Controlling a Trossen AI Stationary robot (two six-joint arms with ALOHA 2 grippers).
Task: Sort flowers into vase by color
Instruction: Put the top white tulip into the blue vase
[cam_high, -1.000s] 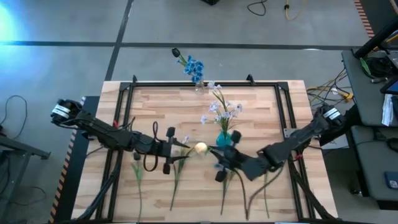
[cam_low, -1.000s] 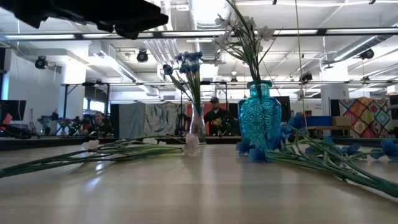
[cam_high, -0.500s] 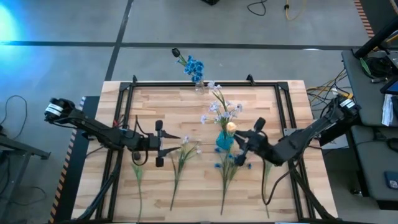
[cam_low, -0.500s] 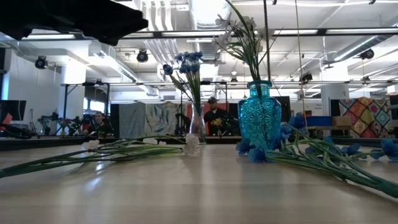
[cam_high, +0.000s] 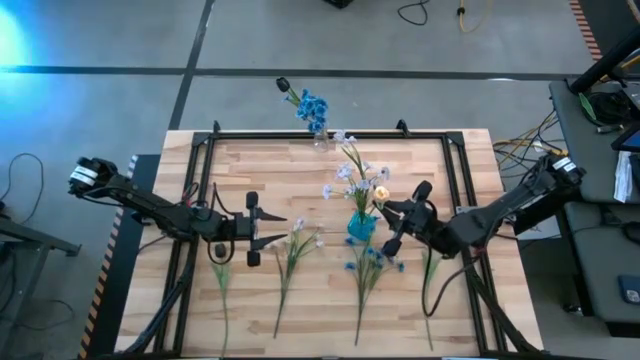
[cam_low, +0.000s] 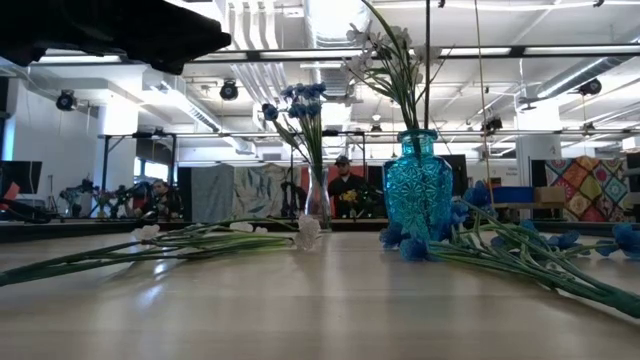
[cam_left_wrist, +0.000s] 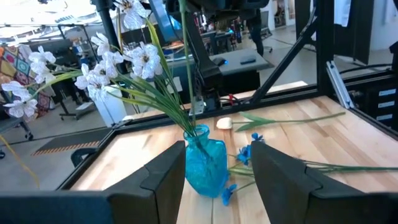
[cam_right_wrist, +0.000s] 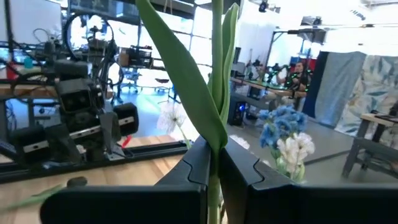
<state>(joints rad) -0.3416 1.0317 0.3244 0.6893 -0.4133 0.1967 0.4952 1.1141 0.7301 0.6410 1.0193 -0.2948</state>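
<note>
right gripper (cam_high: 397, 226) carries a cream-yellow tulip bud on a green stem (cam_high: 381, 192) beside the faceted turquoise glass vase (cam_high: 360, 224).
its fingers pinch the stem, which stands upright with the bud high above the vase mouth; right arm is nearer. left gripper (cam_high: 262, 229) waits spread open, well apart.

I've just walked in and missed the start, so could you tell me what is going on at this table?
The robot is sorting artificial flowers into vases. The right gripper is shut on a cream-yellow tulip, holding it upright beside the blue vase, which already holds white sprays. The left gripper hangs open over the table's left half, empty. A clear vase at the far edge holds blue flowers. Several stems, including blue flowers, lie on the table unsorted.
</note>
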